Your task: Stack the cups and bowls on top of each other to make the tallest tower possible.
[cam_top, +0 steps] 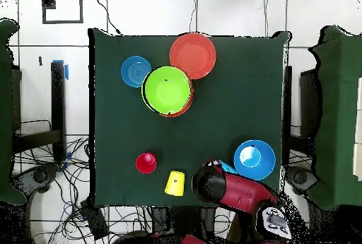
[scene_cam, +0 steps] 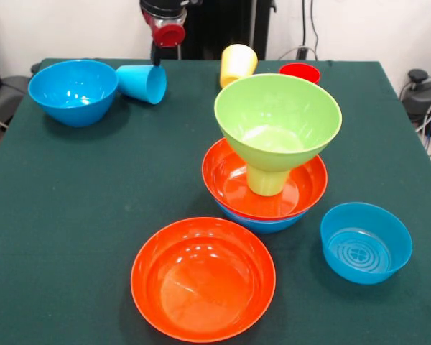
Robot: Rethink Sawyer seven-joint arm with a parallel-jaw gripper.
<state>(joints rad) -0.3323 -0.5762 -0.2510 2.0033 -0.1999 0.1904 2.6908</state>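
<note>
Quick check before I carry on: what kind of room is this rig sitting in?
Most likely a robotics lab or test room, not a home. A table draped in dark green cloth holds plastic bowls and cups, loose cables trail over the pale floor around it, and the red arm is mounted at one side.

Green bowl [cam_top: 167, 90] tops the tower, orange bowl [cam_top: 193, 55] and small blue bowl [cam_top: 135, 71] beside it — red cup [cam_top: 146, 163] apart.

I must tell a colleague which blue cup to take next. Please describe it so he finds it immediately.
Start at the big blue bowl in the table's far corner, near the robot's pedestal. The blue cup lies on its side against that bowl. It is tipped over with its mouth sideways.
</note>
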